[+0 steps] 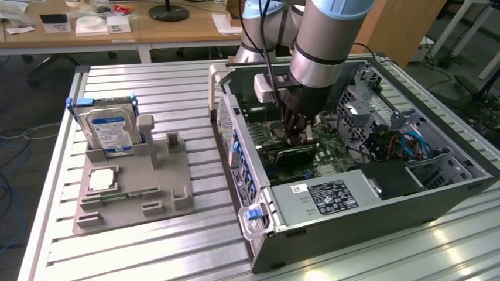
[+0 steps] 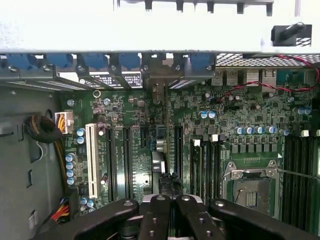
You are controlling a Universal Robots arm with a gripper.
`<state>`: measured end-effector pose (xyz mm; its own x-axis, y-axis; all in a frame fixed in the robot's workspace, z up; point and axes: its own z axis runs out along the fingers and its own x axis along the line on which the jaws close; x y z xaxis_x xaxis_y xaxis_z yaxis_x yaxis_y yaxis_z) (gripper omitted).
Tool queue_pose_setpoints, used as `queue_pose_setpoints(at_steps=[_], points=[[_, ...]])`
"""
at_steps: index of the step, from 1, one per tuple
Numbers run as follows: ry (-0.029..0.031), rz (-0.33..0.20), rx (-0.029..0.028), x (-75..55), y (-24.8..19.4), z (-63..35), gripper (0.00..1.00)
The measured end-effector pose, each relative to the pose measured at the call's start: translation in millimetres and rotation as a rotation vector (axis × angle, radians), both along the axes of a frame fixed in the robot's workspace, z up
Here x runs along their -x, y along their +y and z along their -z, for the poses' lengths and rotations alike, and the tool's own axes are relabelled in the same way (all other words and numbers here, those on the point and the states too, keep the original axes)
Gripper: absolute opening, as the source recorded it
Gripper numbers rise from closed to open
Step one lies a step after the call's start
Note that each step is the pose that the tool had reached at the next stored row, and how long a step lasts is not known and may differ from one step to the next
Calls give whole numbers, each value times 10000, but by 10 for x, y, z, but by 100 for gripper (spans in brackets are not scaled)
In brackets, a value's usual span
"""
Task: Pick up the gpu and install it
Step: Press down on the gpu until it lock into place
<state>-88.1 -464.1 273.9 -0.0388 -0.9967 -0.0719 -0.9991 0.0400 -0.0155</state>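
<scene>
Labels are showing on the hard drive (image 1: pixel 110 132) and power supply (image 1: pixel 332 196), but nothing is reading clearly.

The gpu (image 1: pixel 293 153) stands inside the computer case (image 1: pixel 375 216), with the parts stand (image 1: pixel 133 196) at the exterior view's left.

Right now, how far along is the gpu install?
Done: the gpu is off the grey holder and inside the PC case. In hand: the hand is shut on it, with the card edge-on over the motherboard slots. Left: seating can't be confirmed, and the hand has not let go.
</scene>
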Motion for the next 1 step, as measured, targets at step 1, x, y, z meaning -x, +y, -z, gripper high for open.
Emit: queue_pose_setpoints(at_steps=[1], points=[[0, 0, 0, 0, 0, 0, 11]])
